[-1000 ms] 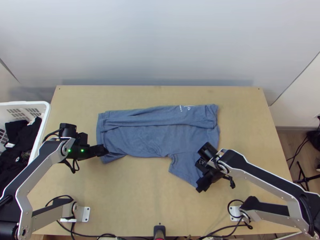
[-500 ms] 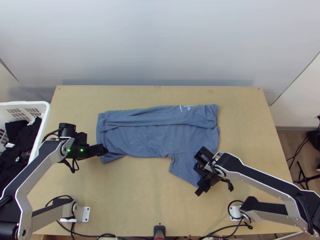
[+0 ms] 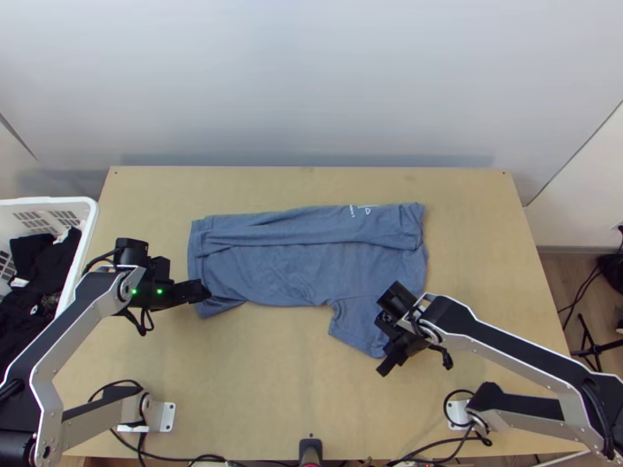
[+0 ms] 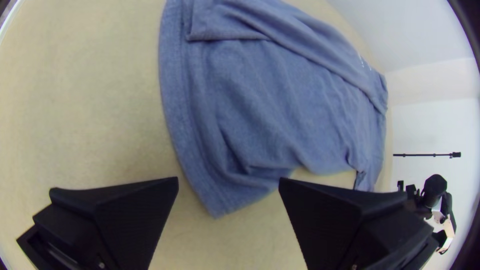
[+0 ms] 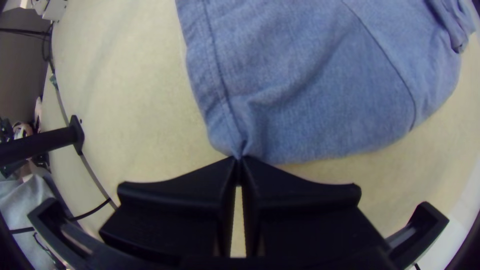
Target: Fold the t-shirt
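The blue t-shirt (image 3: 296,272) lies lengthwise across the table, its far side folded over in a long strip, one sleeve pointing toward the near edge at the right. My left gripper (image 3: 204,293) is at the shirt's near left corner in the top view. In the left wrist view my left gripper (image 4: 228,185) stands open, the hem corner of the shirt (image 4: 265,105) lying between and beyond its fingers. My right gripper (image 3: 383,369) is at the sleeve's end; in the right wrist view my right gripper (image 5: 239,162) is shut on the sleeve's corner, the shirt (image 5: 320,100) spreading from it.
A white basket (image 3: 87,226) with dark clothes stands at the table's left edge. Bare table (image 3: 265,389) lies in front of the shirt, between the arms. A short black post (image 3: 310,450) is at the near edge, with cables beside it.
The right gripper has shifted slightly left in the top view, and the sleeve's end has drawn in a little with it. The left arm has stayed nearly still.
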